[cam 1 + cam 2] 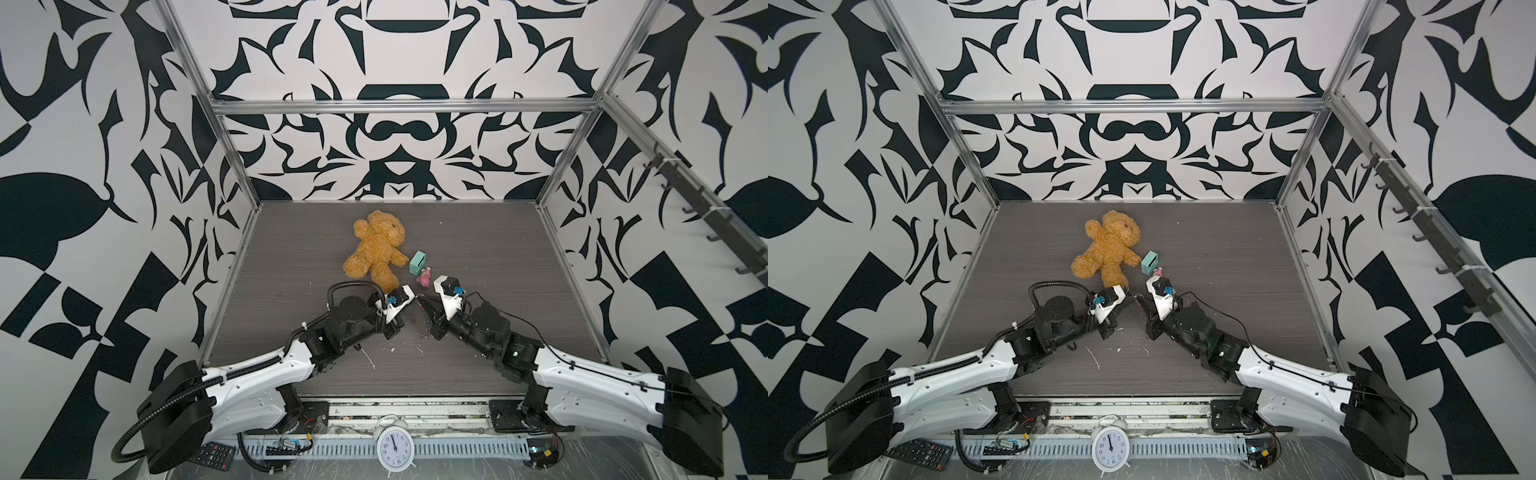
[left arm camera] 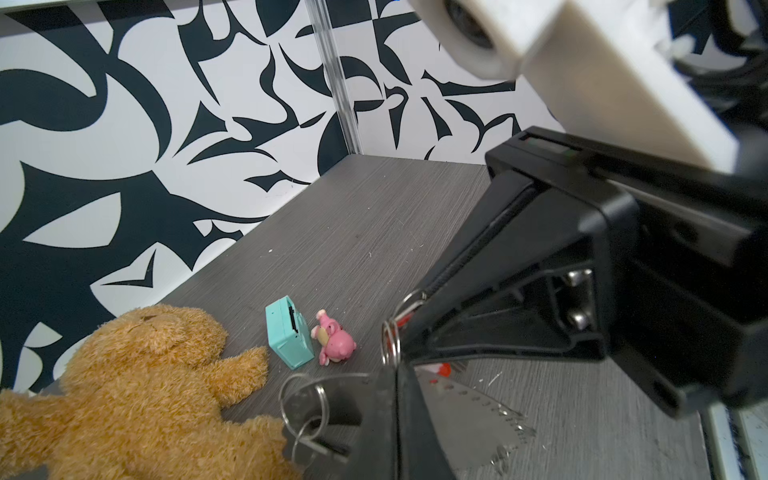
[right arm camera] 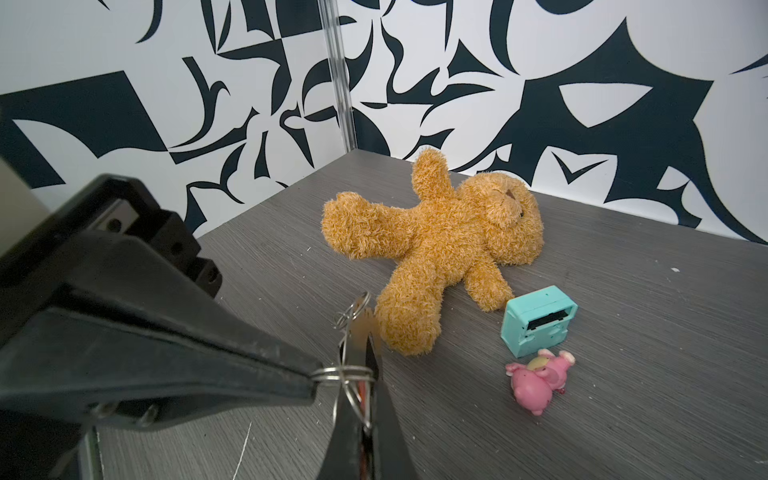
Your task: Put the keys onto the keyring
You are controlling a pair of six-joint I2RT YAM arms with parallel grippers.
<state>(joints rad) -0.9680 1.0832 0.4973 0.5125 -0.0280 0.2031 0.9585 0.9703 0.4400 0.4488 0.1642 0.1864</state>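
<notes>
Both grippers meet tip to tip above the table's middle in both top views, left gripper (image 1: 409, 299) and right gripper (image 1: 420, 297). In the right wrist view the left gripper (image 3: 313, 380) pinches the silver keyring (image 3: 343, 376) at its tip. My right gripper (image 3: 368, 365) is shut on a red key tag (image 3: 363, 390), of which only a strip shows between its fingers, threaded through with rings. In the left wrist view my left gripper (image 2: 395, 370) is shut, and the keyring (image 2: 390, 345) sits at its tip against the right gripper (image 2: 411, 318). The grey dotted strap (image 2: 469, 411) hangs below.
A tan teddy bear (image 1: 376, 249) lies just behind the grippers. Beside it are a teal box (image 1: 417, 262) and a pink toy figure (image 1: 424, 277). A white clock (image 1: 392, 446) and a black remote (image 1: 212, 455) lie outside the table's front edge.
</notes>
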